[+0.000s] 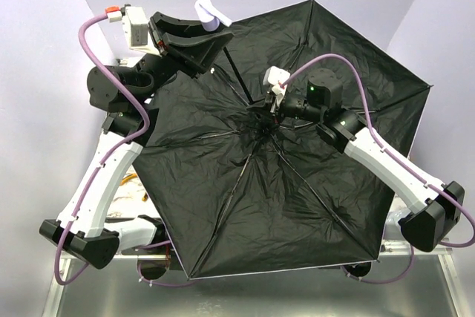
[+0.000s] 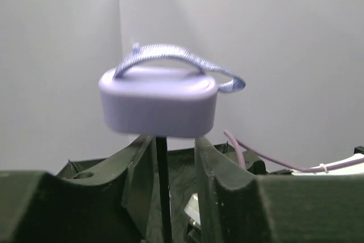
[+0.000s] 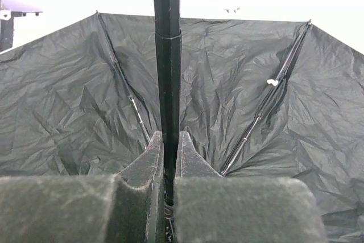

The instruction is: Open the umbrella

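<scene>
The umbrella (image 1: 297, 183) lies spread wide, its black lining and ribs facing up. Its thin black shaft (image 1: 237, 76) runs up-left to the small lavender handle (image 1: 210, 14) with a strap. My left gripper (image 1: 211, 38) is open just below the handle (image 2: 159, 103). Its fingers straddle the shaft (image 2: 163, 197), leaving a gap on the right side. My right gripper (image 1: 269, 105) is shut on the shaft (image 3: 166, 55) close to the hub. The canopy (image 3: 68, 95) fills the right wrist view behind it.
The canopy covers most of the metal table (image 1: 260, 298) and overhangs its near edge. Small yellowish items (image 1: 132, 182) peek out under its left rim by the left arm. White walls stand close behind and at both sides. The right arm reaches across the canopy.
</scene>
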You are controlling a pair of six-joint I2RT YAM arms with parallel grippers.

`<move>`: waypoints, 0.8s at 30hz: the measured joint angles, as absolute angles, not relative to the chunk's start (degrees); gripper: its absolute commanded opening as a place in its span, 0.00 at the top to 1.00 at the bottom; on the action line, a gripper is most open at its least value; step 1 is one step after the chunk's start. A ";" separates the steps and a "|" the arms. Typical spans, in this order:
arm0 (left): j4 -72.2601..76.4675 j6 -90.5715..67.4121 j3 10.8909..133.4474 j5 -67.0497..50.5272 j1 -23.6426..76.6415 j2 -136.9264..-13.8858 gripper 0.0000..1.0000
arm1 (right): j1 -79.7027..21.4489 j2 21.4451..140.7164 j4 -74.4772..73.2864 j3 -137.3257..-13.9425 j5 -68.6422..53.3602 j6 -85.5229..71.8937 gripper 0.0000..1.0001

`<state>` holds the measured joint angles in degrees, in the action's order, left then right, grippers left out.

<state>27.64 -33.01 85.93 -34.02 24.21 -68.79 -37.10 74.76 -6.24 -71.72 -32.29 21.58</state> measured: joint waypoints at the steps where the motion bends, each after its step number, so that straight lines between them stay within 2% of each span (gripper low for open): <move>1: 27.66 -32.56 86.56 -33.93 24.29 -69.01 0.71 | -37.10 74.76 -6.11 -71.53 -32.60 21.41 1.00; 7: 27.24 -31.09 90.65 -33.89 24.58 -71.22 0.71 | -37.10 74.76 -4.95 -70.87 -34.39 19.88 1.00; 13: 27.42 -30.81 89.62 -33.74 25.71 -71.29 0.71 | -37.06 74.76 -3.07 -70.87 -35.81 17.10 1.00; 15: 27.31 -30.30 88.97 -33.74 26.33 -71.33 0.59 | -37.06 74.78 -2.07 -70.87 -36.07 15.46 1.00; 18: 26.87 -27.14 87.96 -33.98 26.87 -71.20 0.28 | -37.06 74.78 -0.97 -70.87 -35.88 12.71 1.00; 19: 26.28 -25.47 87.42 -34.04 26.85 -70.81 0.22 | -37.06 74.78 -0.86 -70.89 -35.44 11.84 1.00; 22: 21.12 -17.39 84.58 -34.30 26.00 -67.92 0.12 | -37.01 74.78 -1.10 -71.11 -33.69 9.30 1.00; 24: 17.08 -4.10 81.84 -33.41 25.19 -64.49 0.09 | -36.99 74.81 -1.52 -71.42 -33.39 8.51 1.00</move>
<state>17.08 -4.10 81.84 -33.41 25.19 -64.49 -36.99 74.81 -1.52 -71.42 -33.39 8.51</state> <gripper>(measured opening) 0.862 0.040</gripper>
